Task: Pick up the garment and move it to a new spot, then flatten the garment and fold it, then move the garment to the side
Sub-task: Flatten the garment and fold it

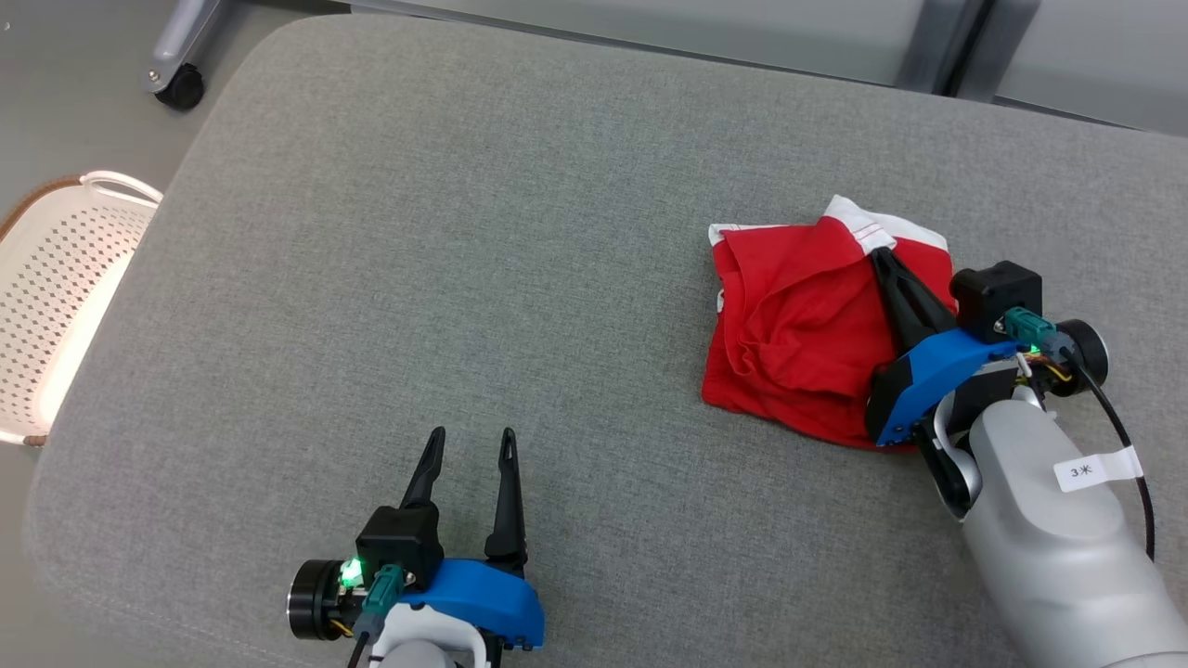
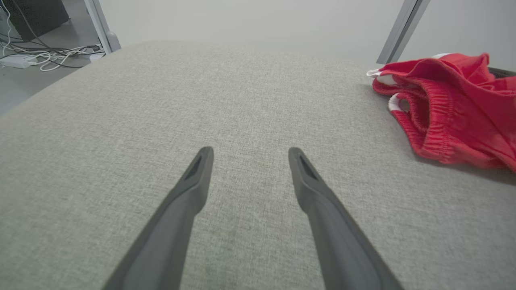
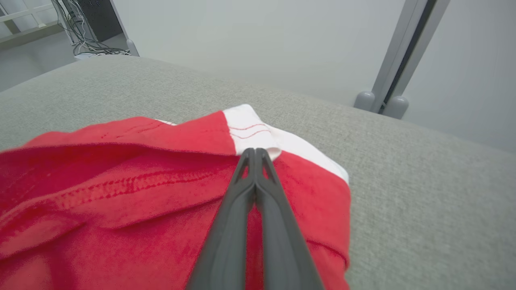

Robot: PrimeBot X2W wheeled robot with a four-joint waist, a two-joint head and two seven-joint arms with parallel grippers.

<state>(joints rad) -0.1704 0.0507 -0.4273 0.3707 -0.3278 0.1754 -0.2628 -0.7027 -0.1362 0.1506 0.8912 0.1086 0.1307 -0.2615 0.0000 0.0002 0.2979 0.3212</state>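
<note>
**At the table's right side: shut fingers on the garment**

Toward the right edge of the grey table top lies the red garment, bunched into a rough square with loose folds across its top. A white band shows at its far edge. In the left wrist view its gathered elastic hem faces the open middle of the table.

The right gripper lies low across the garment, fingers pressed together with no gap, tips right at the white band. The right wrist view puts the tips at the seam where red meets white. Whether a fold of cloth is caught between them I cannot tell. The band is probably the target because it is a firm, doubled edge that lifts more cleanly than the slack red cloth.

The left gripper sits near the front of the table, well apart from the garment. Its fingers are spread wide and point across bare fabric, holding nothing. Parked there, it leaves the middle free, the likely place for spreading the cloth.

A white basket stands beside the table on the left and has no part in this.

The garment is too rumpled for flattening and folding to look finished.
</note>
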